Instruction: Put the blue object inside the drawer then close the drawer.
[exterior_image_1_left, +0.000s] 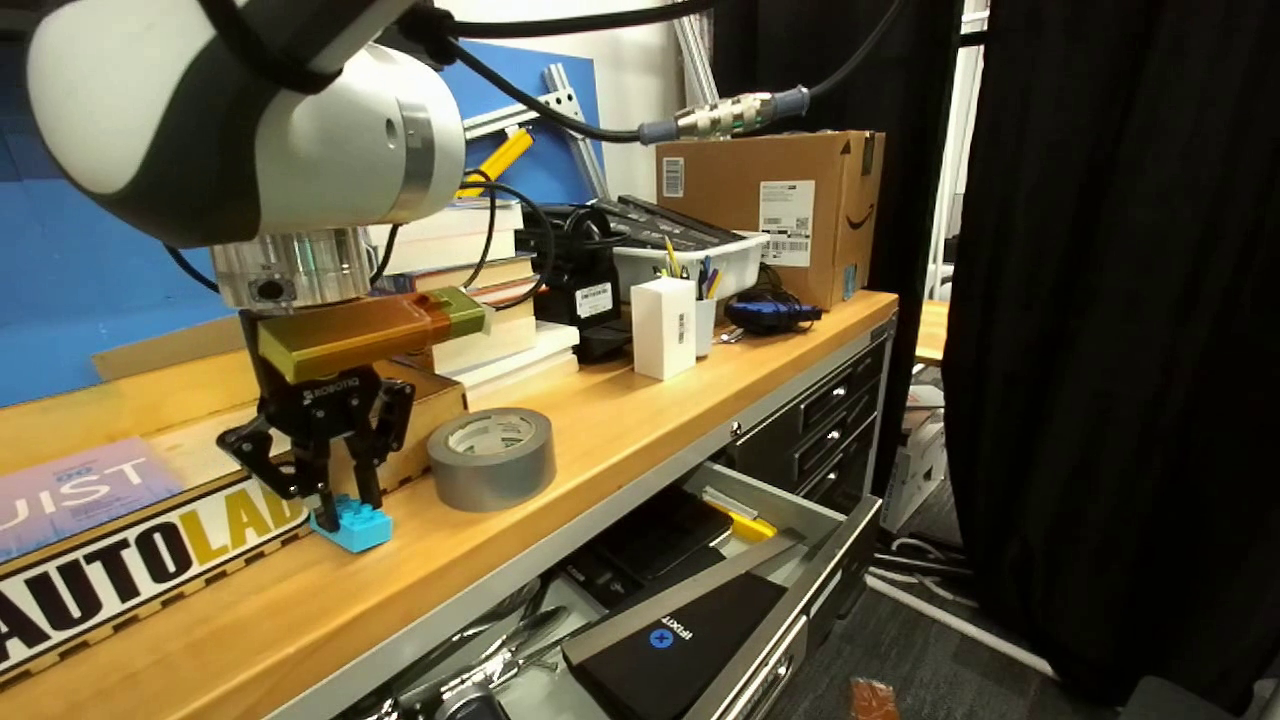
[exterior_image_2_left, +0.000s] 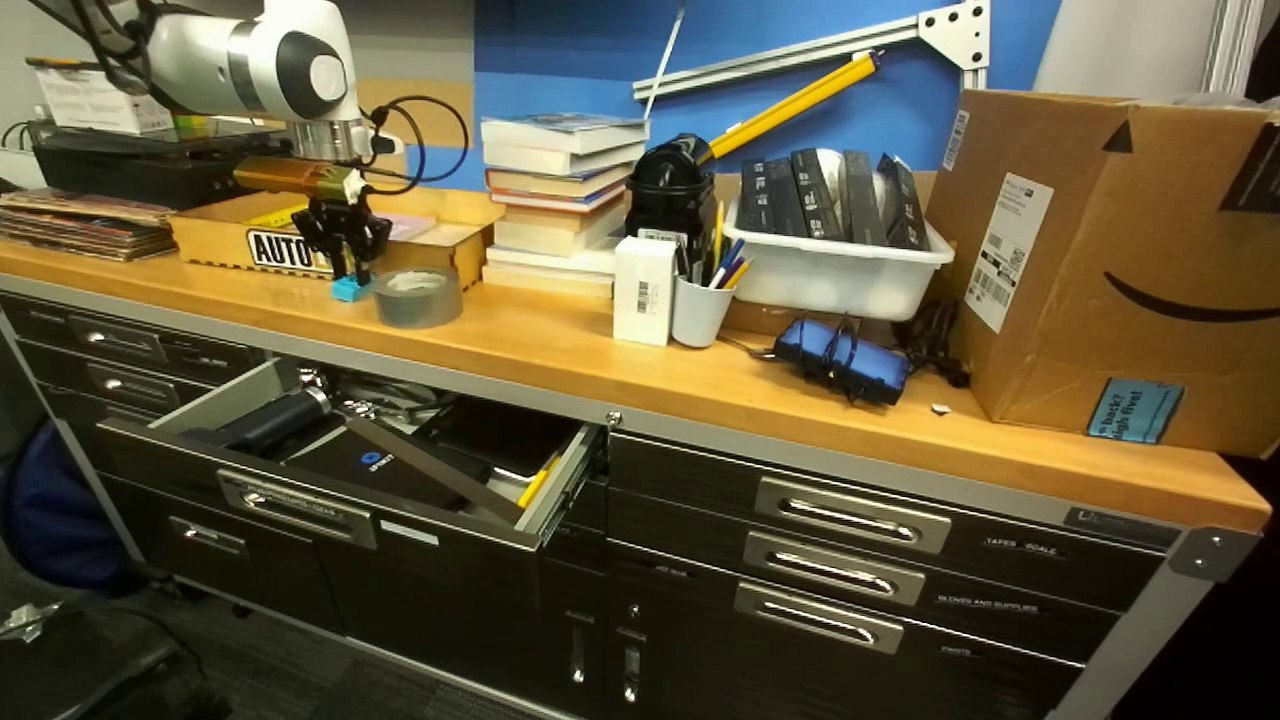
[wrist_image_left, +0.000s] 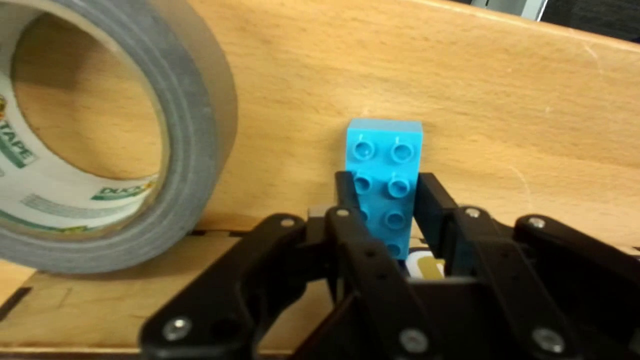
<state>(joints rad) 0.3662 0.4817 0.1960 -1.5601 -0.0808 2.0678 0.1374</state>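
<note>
Robotiq gripper (wrist_image_left: 386, 187) narrow, I hold the light-blue studded toy brick (wrist_image_left: 383, 167) by its long sides. From it, the duct-tape roll (wrist_image_left: 197, 102) lies at nine o'clock in the wrist view; the open drawer (exterior_image_2_left: 455, 552), at six in an exterior view.

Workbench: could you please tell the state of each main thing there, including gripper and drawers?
Blue brick: studs facing up
Gripper: appears closed on that brick
Wide drawer: pulled open, not empty
Other drawers: shut
Tape roll: lying flat
White box: standing upright
Pen cup: upright, filled
Books: stacked
Cardboard box: open or closed, cannot tell
</note>
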